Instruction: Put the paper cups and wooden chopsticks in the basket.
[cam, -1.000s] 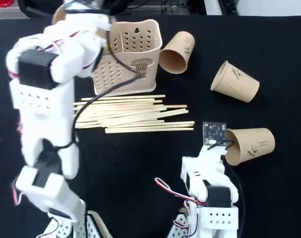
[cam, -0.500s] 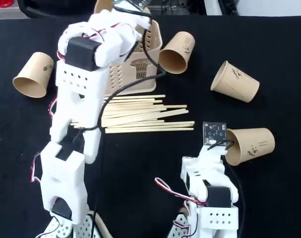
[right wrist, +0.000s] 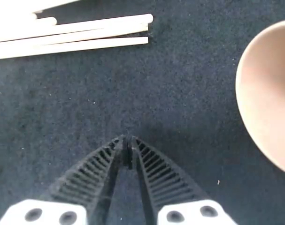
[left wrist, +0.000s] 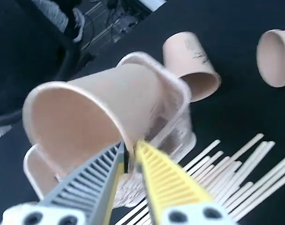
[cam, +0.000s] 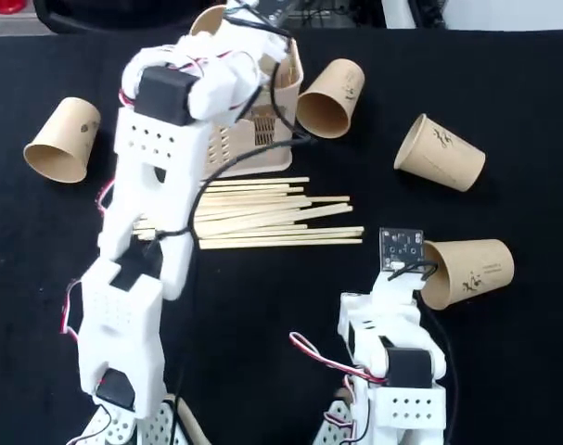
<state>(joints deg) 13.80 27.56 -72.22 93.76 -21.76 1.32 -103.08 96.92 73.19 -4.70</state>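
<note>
Left wrist view: left gripper (left wrist: 129, 149) pinches paper cup (left wrist: 81, 108) over basket (left wrist: 180, 112); it might tip out; right gripper (right wrist: 127, 144) closed, empty.

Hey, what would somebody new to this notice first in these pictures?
The tall left arm holds a paper cup by its rim in barely open jaws, right at the basket on the table's far side. In front of the basket lies a pile of chopsticks, with four more cups on their sides around it. The right arm sits low, jaws shut, beside one of those cups.
</note>
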